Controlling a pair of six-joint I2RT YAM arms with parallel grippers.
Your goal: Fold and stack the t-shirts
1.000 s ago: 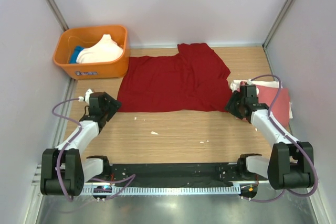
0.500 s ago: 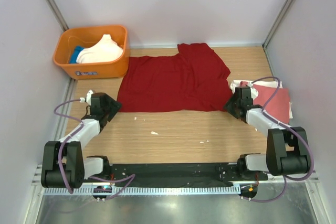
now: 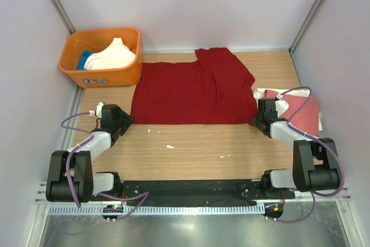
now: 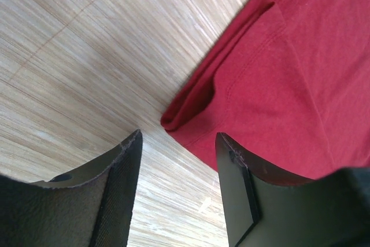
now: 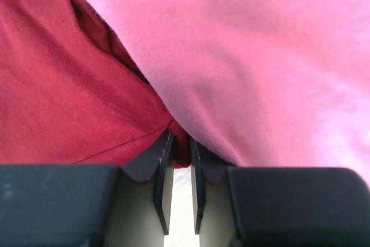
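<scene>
At the lower left of the overhead view, the left end effector [image 4: 178,138] has crept a little toward the near left corner of the dark red t-shirt [image 3: 191,91] and its jaws have narrowed slightly. They are still apart: the wrist view shows the folded hem corner lying just ahead of the two fingers, on the bench [image 3: 196,148], with nothing pinched.

The shirt lies flat across the middle of the bench. Its near edge now runs a touch straighter than a second ago, and one sleeve reaches toward the upper centre.

At the right, the right end effector [image 5: 180,140] has slid in to the shirt's near right corner and its jaws have drawn nearly together. The wrist view shows a tuck of dark red cloth lying between the fingertips, but it is not yet gripping that corner. The salmon-pink t-shirt [image 3: 306,111] presses in right beside it. That shirt lies at the right edge of the frame on top of a white t-shirt [image 3: 267,93].

Both corners are only lined up, so the fold looks ready to start once both sides close. The pink cloth so close to the right fingers could get dragged along.

The only possible writing is a small sticker [image 3: 95,79] on the front wall of the orange tub [image 3: 124,73] at upper left, too small to read. The tub holds a cream t-shirt [image 3: 113,56] and a blue one [image 3: 85,59]. No print shows on any shirt.
</scene>
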